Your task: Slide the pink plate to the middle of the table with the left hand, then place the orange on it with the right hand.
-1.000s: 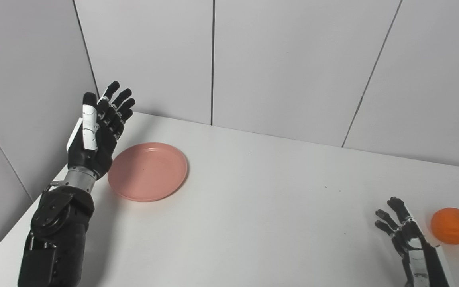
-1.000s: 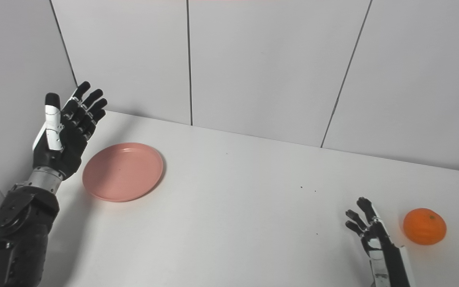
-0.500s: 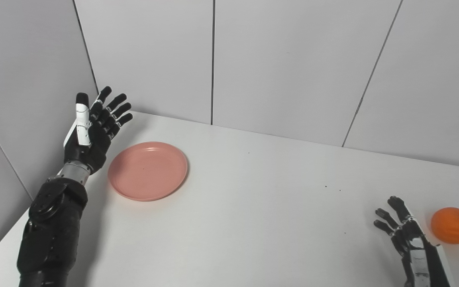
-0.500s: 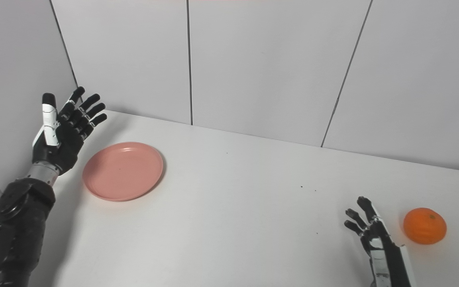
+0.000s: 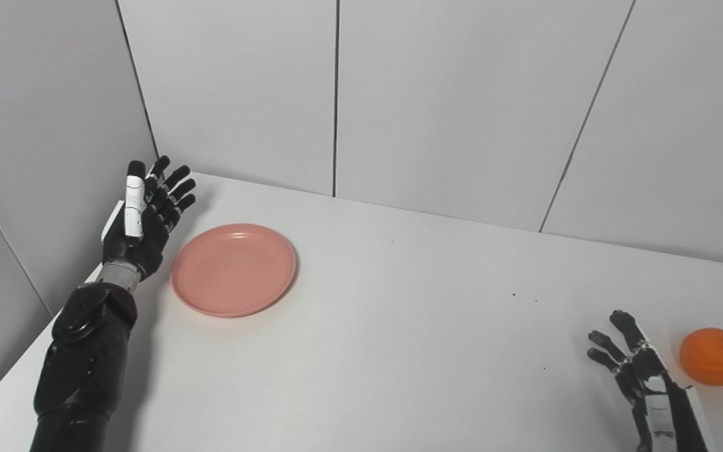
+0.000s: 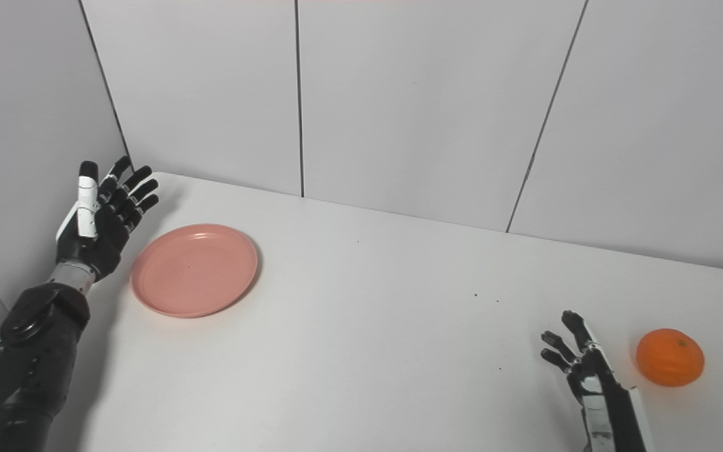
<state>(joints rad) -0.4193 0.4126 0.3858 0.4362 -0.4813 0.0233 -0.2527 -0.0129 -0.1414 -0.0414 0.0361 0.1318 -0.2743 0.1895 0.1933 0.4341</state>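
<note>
Looks like a lab test booth: bare white table [image 5: 399, 326] w/ plain grey panel walls [image 5: 449, 100].

A plain pink round plate [image 5: 233, 269], a plain orange fruit [image 5: 714, 356] and black-and-white robot hands are being shown on a white table [image 5: 399, 351].

On the white table [image 6: 361, 326], the left hand [image 6: 99, 220] spreads empty at 9 o'clock of the pink plate [image 6: 194, 270]; the right hand [image 6: 578, 364], fingers apart, sits beside the orange [image 6: 669, 357].

White table [image 5: 399, 351]; grey panelled walls [image 5: 449, 107] behind, at left.
</note>
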